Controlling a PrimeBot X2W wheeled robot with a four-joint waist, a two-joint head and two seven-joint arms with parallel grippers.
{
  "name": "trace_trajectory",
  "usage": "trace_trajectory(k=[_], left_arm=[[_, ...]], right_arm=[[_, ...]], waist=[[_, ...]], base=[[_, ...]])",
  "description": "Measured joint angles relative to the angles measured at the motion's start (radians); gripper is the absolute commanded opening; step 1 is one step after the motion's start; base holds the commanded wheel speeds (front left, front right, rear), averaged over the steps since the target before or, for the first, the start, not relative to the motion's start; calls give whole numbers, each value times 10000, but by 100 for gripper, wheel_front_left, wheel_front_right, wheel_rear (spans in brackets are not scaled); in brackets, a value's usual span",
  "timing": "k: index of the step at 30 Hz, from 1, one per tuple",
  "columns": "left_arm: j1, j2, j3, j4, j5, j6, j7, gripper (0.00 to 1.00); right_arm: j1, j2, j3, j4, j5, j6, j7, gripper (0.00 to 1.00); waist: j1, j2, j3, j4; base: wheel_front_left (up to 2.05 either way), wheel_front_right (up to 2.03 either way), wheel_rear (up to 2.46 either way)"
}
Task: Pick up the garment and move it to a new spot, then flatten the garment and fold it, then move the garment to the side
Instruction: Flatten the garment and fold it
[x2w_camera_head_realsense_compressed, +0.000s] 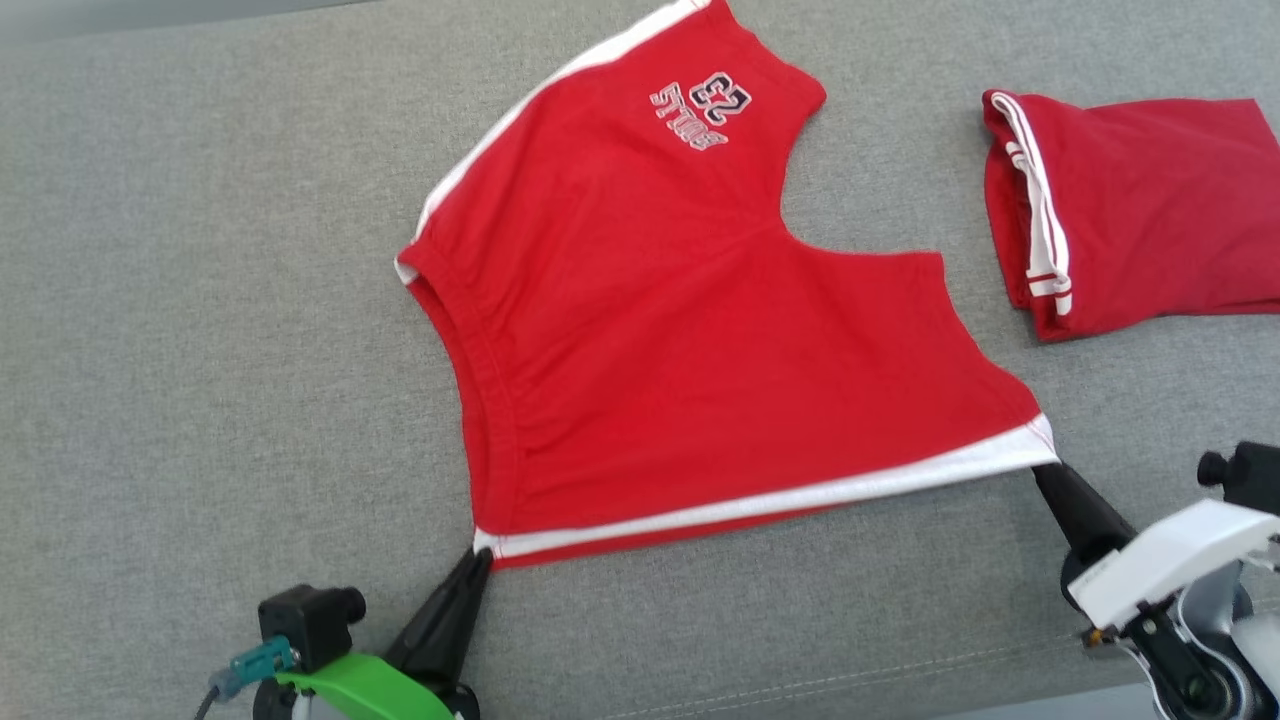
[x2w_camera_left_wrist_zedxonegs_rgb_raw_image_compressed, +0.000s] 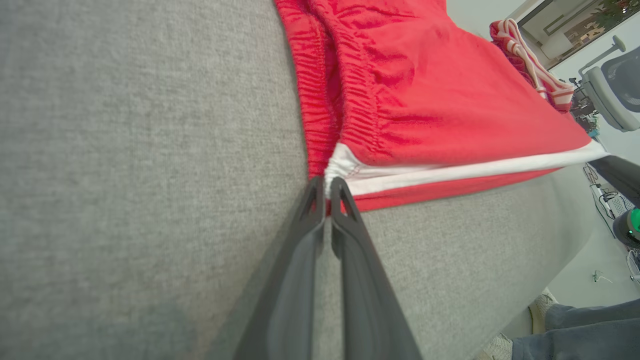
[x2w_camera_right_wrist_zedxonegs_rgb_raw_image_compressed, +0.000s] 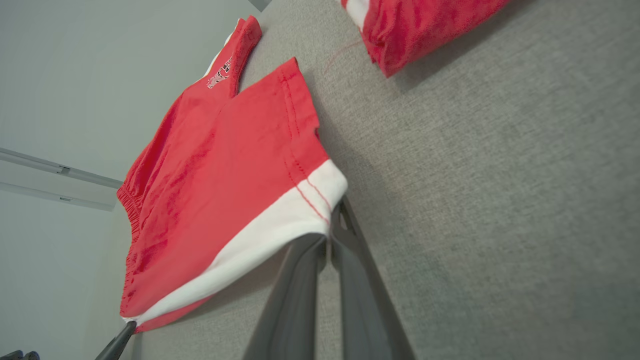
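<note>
Red shorts (x2w_camera_head_realsense_compressed: 690, 340), white side stripes, number print on far leg. Spread mostly flat mid grey fabric surface (x2w_camera_head_realsense_compressed: 200, 300), waistband toward left, near striped edge raised slightly.

Pinched at near waistband corner by left gripper (x2w_camera_head_realsense_compressed: 480, 562), fingers clamped tight on the white stripe. Pinched at near leg-hem corner by right gripper (x2w_camera_head_realsense_compressed: 1047, 470), likewise closed on cloth. Striped edge taut between the two.

Farther right, apart from the shorts: second red garment (x2w_camera_head_realsense_compressed: 1150, 210), folded. Beyond surface edge, left wrist view: office chair (x2w_camera_left_wrist_zedxonegs_rgb_raw_image_compressed: 612, 95).

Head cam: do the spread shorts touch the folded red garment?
No, a strip of gray surface separates the shorts from the folded garment.
</note>
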Motion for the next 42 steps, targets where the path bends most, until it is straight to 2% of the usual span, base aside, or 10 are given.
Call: trace_trajectory(k=[6, 12, 17, 22, 25, 31, 35, 38, 42], left_arm=[[1332, -119, 17, -430, -696, 48, 92, 0], [1575, -69, -205, -1091, -959, 0, 606, 0], [1371, -27, -198, -2188, -1703, -15, 1323, 0], [518, 359, -50, -3503, -2117, -40, 2324, 0], [95, 516, 117, -4265, -2475, 36, 2855, 0], [-872, 732, 938, -5335, -3078, 663, 3622, 0], [-1533, 922, 1198, -5678, -3141, 1058, 4084, 0], [-2001, 918, 1267, -5942, -3310, 1200, 4380, 0], [-2696, 784, 1421, -6031, -3647, 1335, 4600, 0]], right_arm=[[1725, -535, -169, -1055, 669, 2, 456, 0], [1724, -1072, -704, -2092, 683, 52, 466, 0], [696, -1400, -888, -2964, 685, 178, 811, 0], [-543, -1812, -849, -3308, 779, 153, 1580, 0], [-1336, -2019, -849, -3323, 775, -84, 2046, 0], [-3169, -2220, -1064, -3221, 721, -633, 2640, 0], [-4284, -2508, -1053, -3060, 495, -769, 3206, 0], [-5026, -2824, -1047, -2940, 268, -915, 3616, 0], [-5849, -2888, -1045, -2637, 194, -1001, 4015, 0]], waist=[[0, 0, -470, 15], [0, 0, -390, -48], [0, 0, -91, -54], [0, 0, 345, 35], [0, 0, 646, 136], [0, 0, 1339, 401], [0, 0, 1843, 635], [0, 0, 2223, 848], [1, 0, 2709, 1196]], base=[[0, 0, 0], [0, 0, 0], [0, 0, 0], [0, 0, 0], [0, 0, 0], [0, 0, 0], [0, 0, 0], [0, 0, 0], [0, 0, 0]])
